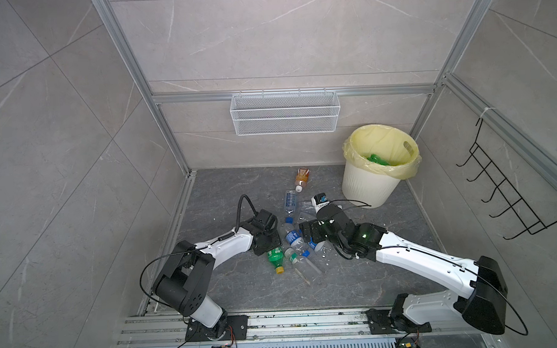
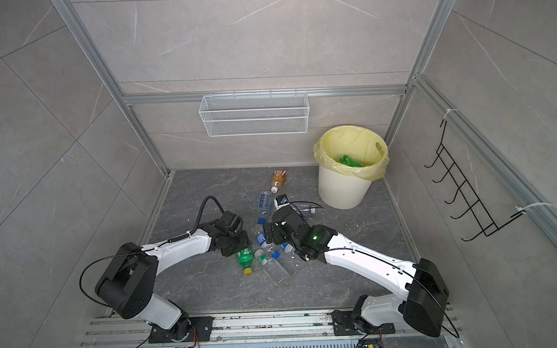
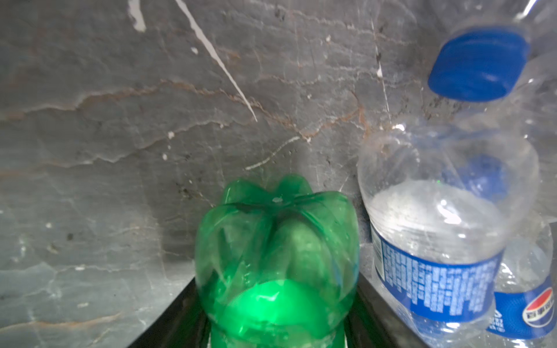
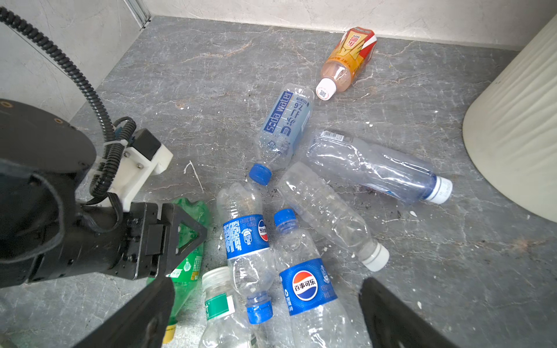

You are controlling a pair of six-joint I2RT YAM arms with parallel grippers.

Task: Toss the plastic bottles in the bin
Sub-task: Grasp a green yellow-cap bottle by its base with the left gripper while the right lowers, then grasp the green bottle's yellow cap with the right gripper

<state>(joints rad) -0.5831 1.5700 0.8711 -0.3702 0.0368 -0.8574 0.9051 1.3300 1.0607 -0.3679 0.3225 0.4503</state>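
Leftmost of the bottles, a green plastic bottle with a yellow cap (image 1: 275,259) lies on its side on the dark grey marbled worktop (image 1: 226,189). Its long axis runs near to far, with the cap toward the bases. The left hand (image 1: 271,246) sits over its far end. In the left wrist view a black finger lies close along each side of the bottle; whether they press on it cannot be told.

Just beside it, the right hand (image 4: 266,285) hangs with its fingers wide apart, holding nothing. It is above two clear Pepsi-labelled bottles with blue caps (image 4: 307,286), which lie side by side with their caps pointing opposite ways. A clear unlabelled bottle with a white cap (image 4: 325,211) lies next to them.

Farther on is a clear soda-water bottle with a blue label (image 1: 290,201), then an orange-labelled bottle (image 1: 302,177). Both lie with their caps toward the bases.

At the far right stands the round cream-white ribbed bin (image 1: 363,187), lined with a pale yellow bag (image 1: 381,139). Another green bottle (image 1: 377,160) lies inside it.
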